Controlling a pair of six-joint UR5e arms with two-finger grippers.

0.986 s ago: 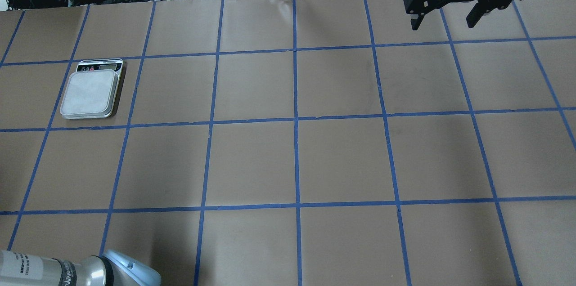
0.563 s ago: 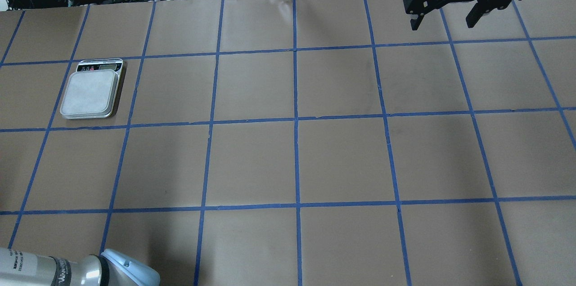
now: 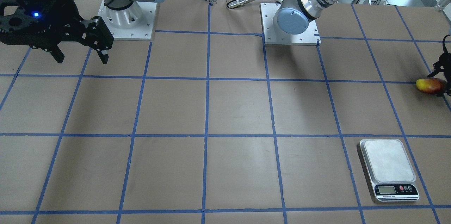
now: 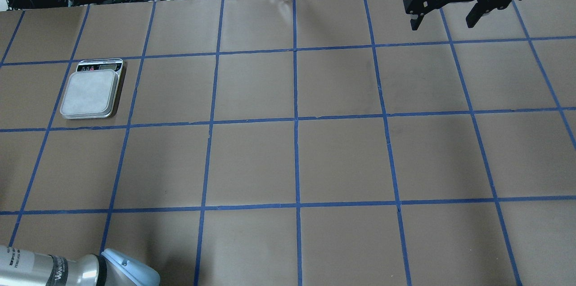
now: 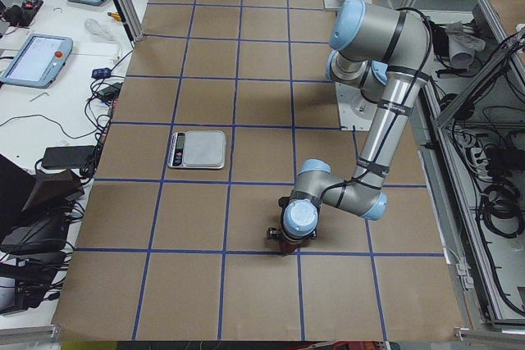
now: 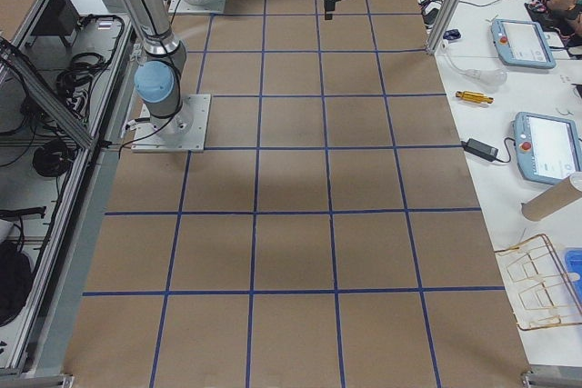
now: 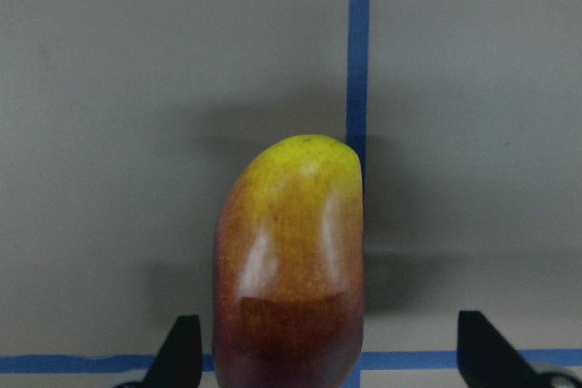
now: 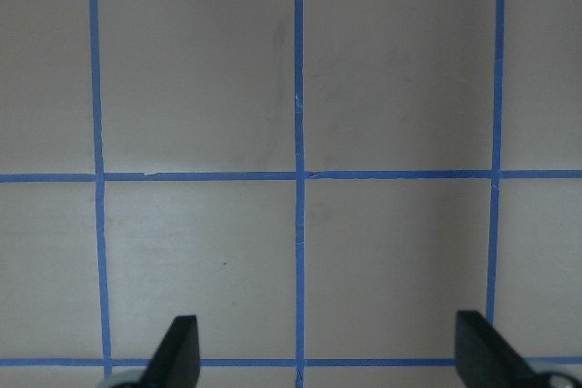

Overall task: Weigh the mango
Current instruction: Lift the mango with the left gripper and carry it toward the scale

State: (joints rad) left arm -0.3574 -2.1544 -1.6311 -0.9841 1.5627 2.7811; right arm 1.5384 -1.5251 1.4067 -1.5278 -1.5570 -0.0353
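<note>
Step in hand, as I read it: pick approach on the mango (image 7: 291, 270). It lies on the table (image 3: 239, 111) at the far end on the robot's left side, on a blue tape line (image 7: 356, 52), yellow end pointing away from the wrist cam. It sits well apart from the scale (image 3: 387, 162).

Left jaws are wide open with nothing gripped, straddling the fruit. In the left wrist view one fingertip (image 7: 182, 352) is just beside the mango's skin and the other fingertip (image 7: 482, 352) has a clear gap, so the fruit is off-centre. Can't tell if the near tip touches.

Right jaws are also wide open w/ nothing in them, parked high over the opposite end of the table, not involved.

To do it well, imo:
- Shift sideways first so the mango is centred btw the tips, else the near tip shoves it and it rolls.
- Close across the narrow width. The long axis already runs crosswise to the closing line, which is good.
- The skin looks smooth and glossy, so grip around the fat middle, not the tapered yellow end, w/ moderate force.
- Lift straight up before moving over to the scale.

Containers: a wire basket on the side table. The scale's platform (image 4: 90, 92) has no load on it. The display is too small to read.
</note>
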